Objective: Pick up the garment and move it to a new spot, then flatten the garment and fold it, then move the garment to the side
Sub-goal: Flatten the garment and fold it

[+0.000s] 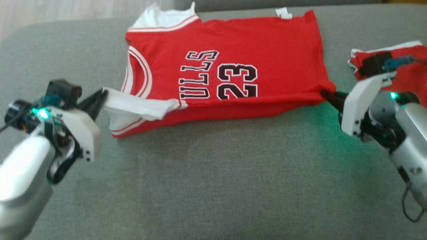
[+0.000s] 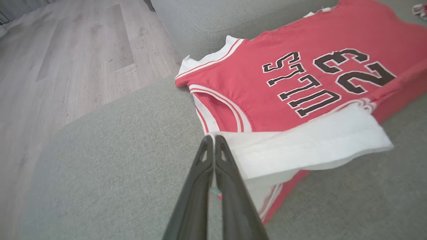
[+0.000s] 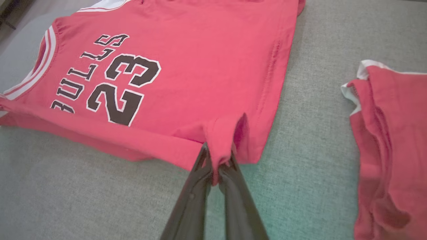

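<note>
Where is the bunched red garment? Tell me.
Head view: the bunched red garment lies on the grey cushion, far right, apart from the jersey, beside the right end effector.

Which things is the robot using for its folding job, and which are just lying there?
For the job: red jersey, left gripper pinching its white flap, right gripper pinching its red hem corner.
Just lying about: second red garment at the right, grey sofa cushion underneath, wooden floor.
</note>
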